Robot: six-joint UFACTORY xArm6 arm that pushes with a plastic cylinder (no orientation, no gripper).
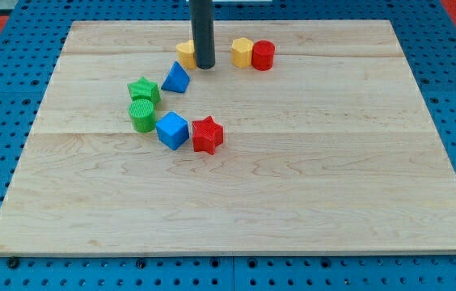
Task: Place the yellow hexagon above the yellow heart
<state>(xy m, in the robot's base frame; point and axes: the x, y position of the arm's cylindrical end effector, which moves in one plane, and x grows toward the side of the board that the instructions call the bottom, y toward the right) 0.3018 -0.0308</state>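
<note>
The yellow hexagon point(242, 52) lies near the view's top, touching a red cylinder point(263, 55) on its right. The yellow heart point(185, 53) lies left of it and is partly hidden behind the rod. My tip point(204, 65) rests on the board right beside the heart's right side, between the heart and the hexagon, closer to the heart.
A blue triangle point(176, 78) lies just below the heart. A green star point(144, 90), a green cylinder point(141, 115), a blue cube point(172, 130) and a red star point(207, 135) form a cluster left of centre. The wooden board point(309, 178) sits on a blue perforated table.
</note>
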